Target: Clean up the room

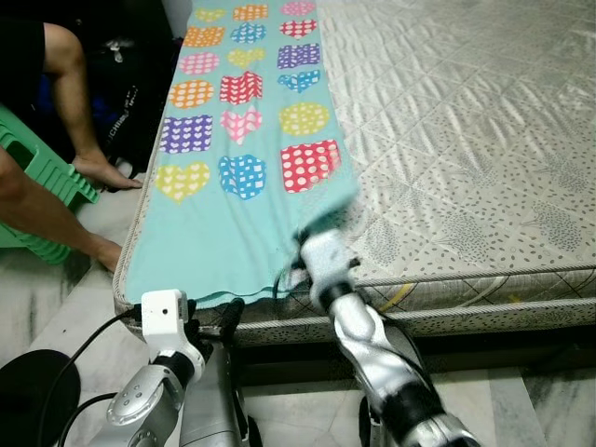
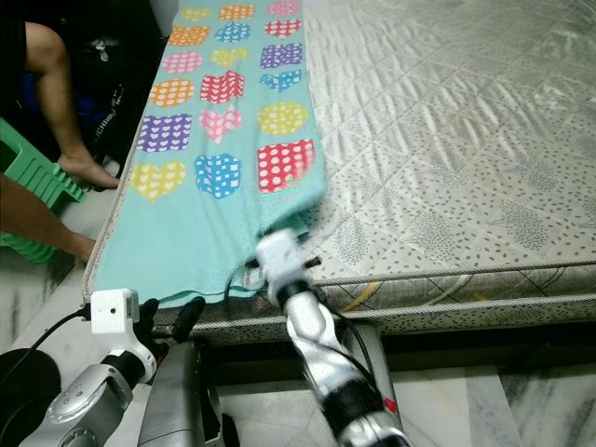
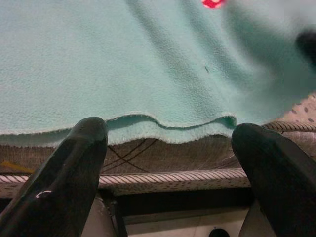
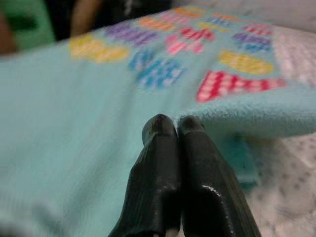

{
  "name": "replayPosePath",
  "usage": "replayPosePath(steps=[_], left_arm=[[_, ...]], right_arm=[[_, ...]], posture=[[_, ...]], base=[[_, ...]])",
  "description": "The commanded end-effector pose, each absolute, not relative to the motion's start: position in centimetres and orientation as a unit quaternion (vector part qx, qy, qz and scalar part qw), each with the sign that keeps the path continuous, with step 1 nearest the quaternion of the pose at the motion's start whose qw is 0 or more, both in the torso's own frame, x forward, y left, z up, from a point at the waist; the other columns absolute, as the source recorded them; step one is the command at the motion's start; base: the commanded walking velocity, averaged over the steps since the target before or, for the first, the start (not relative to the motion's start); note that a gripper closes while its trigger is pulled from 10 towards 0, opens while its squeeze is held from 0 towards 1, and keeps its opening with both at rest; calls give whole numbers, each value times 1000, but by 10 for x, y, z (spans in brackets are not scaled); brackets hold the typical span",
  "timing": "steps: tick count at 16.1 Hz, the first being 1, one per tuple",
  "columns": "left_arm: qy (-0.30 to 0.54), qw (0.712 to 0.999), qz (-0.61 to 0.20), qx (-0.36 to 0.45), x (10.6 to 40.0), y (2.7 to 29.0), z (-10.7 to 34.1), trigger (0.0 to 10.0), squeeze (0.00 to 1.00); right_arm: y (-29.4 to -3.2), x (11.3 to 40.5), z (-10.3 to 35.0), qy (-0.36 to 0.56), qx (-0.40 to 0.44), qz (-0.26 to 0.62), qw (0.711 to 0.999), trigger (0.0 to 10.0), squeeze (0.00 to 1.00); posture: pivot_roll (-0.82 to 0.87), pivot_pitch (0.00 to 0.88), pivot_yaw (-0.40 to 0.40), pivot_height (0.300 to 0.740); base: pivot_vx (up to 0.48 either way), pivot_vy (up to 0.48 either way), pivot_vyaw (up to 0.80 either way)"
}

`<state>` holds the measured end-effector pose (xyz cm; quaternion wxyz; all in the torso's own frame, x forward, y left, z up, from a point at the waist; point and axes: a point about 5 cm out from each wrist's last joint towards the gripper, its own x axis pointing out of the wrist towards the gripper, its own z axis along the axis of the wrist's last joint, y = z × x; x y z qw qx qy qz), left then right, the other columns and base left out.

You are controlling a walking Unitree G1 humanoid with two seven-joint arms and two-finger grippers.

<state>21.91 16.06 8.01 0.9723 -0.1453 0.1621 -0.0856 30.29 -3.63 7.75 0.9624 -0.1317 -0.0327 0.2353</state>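
Pinching the blanket point(image 1: 244, 140) edge, right pincer point(image 4: 174, 123) (left pincer point(image 3: 170, 143) spread) near mattress point(image 1: 466, 140) border.

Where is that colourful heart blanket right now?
The turquoise blanket lies along the left side of the mattress, beside a seated person's legs, its near right corner at the right gripper.

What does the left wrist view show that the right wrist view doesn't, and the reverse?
Left wrist view: the left end effector open, its fingers apart below the blanket hem, and the mattress side with its piped edge.

Right wrist view: the right end effector with fingers pressed together at a lifted blanket edge, the coloured hearts, and a blurred person behind.

Both: the turquoise blanket lying on the mattress.
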Motion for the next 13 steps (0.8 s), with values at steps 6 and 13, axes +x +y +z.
replayPosePath(steps=[6, 13], left_arm=[[167, 973, -82, -138, 220, 165, 77, 10000, 0], [170, 972, -84, -136, 221, 165, 76, 10000, 0]], right_arm=[[-5, 271, 73, -75, -191, 401, 893, 0, 0], [-7, 279, 64, -18, -209, 403, 891, 10000, 0]], posture=[[15, 121, 112, 500], [17, 114, 116, 500]], base=[[0, 0, 0], [0, 0, 0]])
